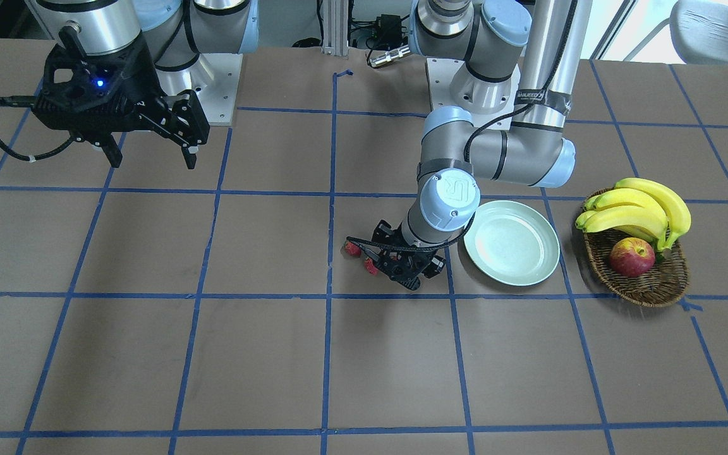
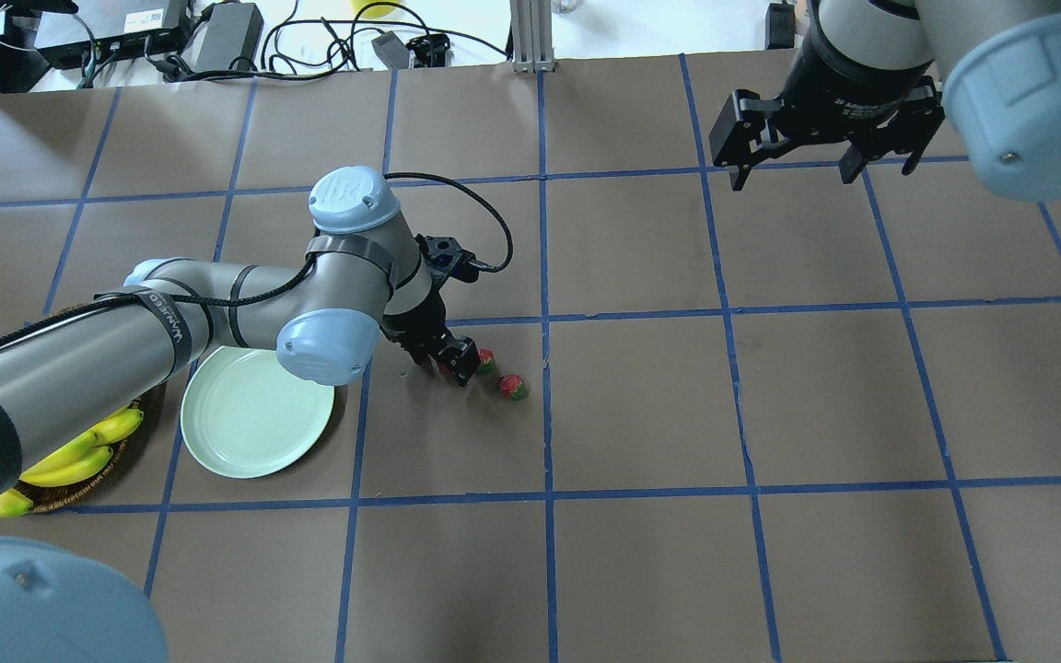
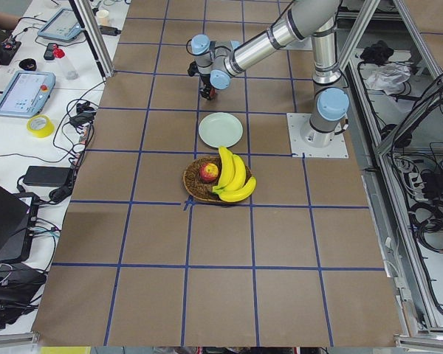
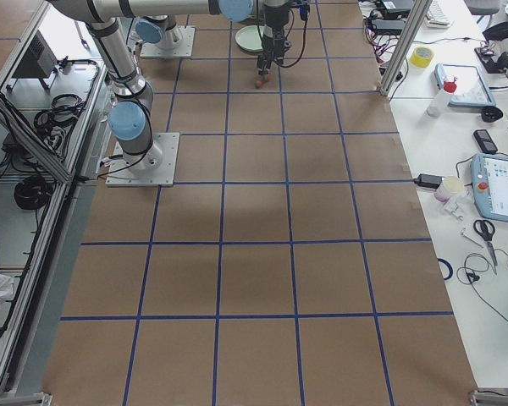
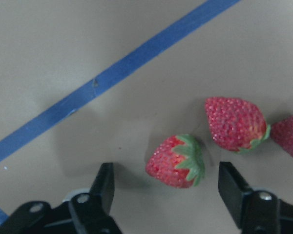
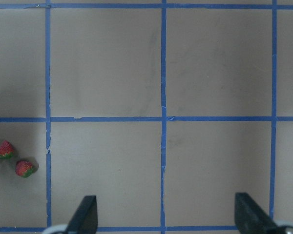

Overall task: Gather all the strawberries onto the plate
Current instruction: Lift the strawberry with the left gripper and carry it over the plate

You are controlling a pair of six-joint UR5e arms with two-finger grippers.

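Our main worry is crowding. The second strawberry [image 5: 234, 124] lies just beside the near strawberry [image 5: 176, 161], and the third strawberry [image 5: 289, 135] sits against the second at the frame's edge; we cannot tell whether those two touch. If the left gripper [image 5: 167, 171] comes down slightly off line, its finger [image 5: 233, 187] on that side could land on the second strawberry and bruise it or send it rolling. The near strawberry lies on its side with its cap toward that same finger. Its tapered shape could let it swivel or squirt out as the jaws close, and too hard a squeeze would crush it. A nudged neighbour would then need a fresh approach. The left gripper is spread wide and holds nothing, low over the table. The near strawberry is roughly centred between its fingers and a little ahead of the tips. The plate [image 2: 250, 419] is bare and lies near the left arm, across a tape line from the strawberries. The right gripper [image 2: 793, 175] hangs wide open and empty, well apart from them.
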